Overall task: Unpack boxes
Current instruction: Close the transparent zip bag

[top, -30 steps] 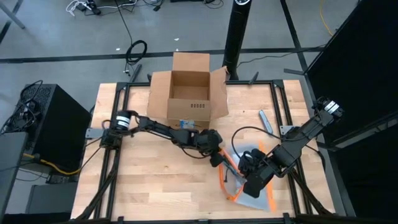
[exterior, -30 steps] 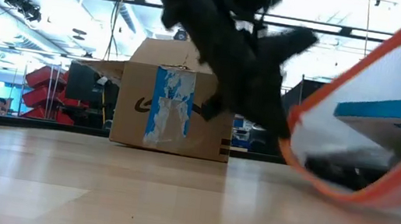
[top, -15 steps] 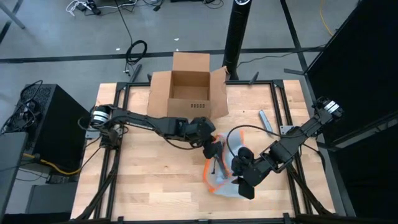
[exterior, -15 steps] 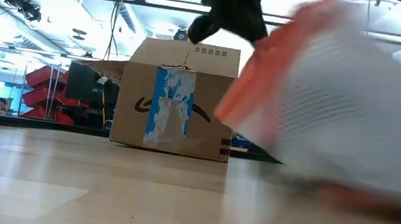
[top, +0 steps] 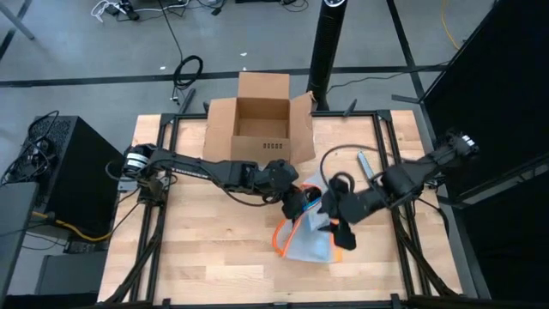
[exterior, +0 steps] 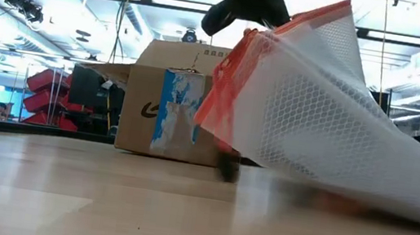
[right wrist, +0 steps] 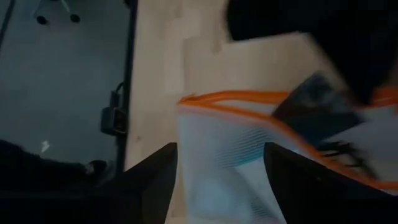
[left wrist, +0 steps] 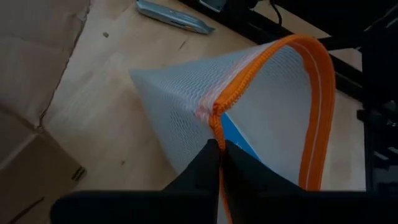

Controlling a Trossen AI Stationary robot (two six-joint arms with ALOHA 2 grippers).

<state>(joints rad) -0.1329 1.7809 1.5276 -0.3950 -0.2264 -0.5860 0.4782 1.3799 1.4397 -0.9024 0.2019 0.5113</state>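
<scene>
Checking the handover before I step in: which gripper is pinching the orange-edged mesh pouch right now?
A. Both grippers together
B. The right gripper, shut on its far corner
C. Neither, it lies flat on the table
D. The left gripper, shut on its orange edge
D. In the left wrist view the left gripper is shut on the orange edge of the pouch, lifting one end, while the right gripper stands open.

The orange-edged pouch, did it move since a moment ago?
Yes. In the high view the pouch has shifted left across the table and closer to the cardboard box, pinched by the left gripper.
</scene>
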